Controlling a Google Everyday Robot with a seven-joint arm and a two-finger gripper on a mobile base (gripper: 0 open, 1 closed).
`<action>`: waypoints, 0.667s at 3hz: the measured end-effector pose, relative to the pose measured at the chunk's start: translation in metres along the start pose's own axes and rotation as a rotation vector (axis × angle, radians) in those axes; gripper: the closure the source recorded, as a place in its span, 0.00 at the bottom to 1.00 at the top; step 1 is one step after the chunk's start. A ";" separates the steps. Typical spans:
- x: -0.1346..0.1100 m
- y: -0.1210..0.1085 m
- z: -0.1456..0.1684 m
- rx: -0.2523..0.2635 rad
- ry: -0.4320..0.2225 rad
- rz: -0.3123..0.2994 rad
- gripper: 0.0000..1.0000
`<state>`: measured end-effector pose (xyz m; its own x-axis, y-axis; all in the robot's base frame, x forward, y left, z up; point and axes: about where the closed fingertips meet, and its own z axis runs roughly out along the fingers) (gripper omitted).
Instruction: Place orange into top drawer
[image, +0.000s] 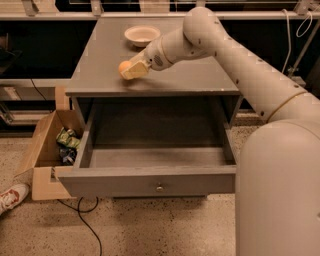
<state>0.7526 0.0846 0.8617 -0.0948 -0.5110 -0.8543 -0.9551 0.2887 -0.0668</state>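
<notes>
The orange (123, 67) sits on the grey cabinet top (200, 75), near its front left edge. My gripper (132, 70) reaches in from the right and is at the orange, its pale fingers (136, 71) against the fruit's right side. The top drawer (150, 181) is pulled wide open below the cabinet top, its inside bare, with a small round metal knob (159, 188) on its front panel.
A shallow cream-white bowl (142, 35) stands at the back of the cabinet top. A brown cardboard box (45, 150) with packets stands on the floor left of the drawer. A black cable (82, 220) runs across the floor, and a shoe (11, 196) lies at the far left.
</notes>
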 end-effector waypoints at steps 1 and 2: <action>-0.007 0.018 -0.030 -0.025 -0.096 -0.003 0.89; 0.009 0.036 -0.090 -0.027 -0.152 -0.023 1.00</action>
<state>0.6923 0.0173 0.8979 -0.0306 -0.3882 -0.9211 -0.9639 0.2553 -0.0756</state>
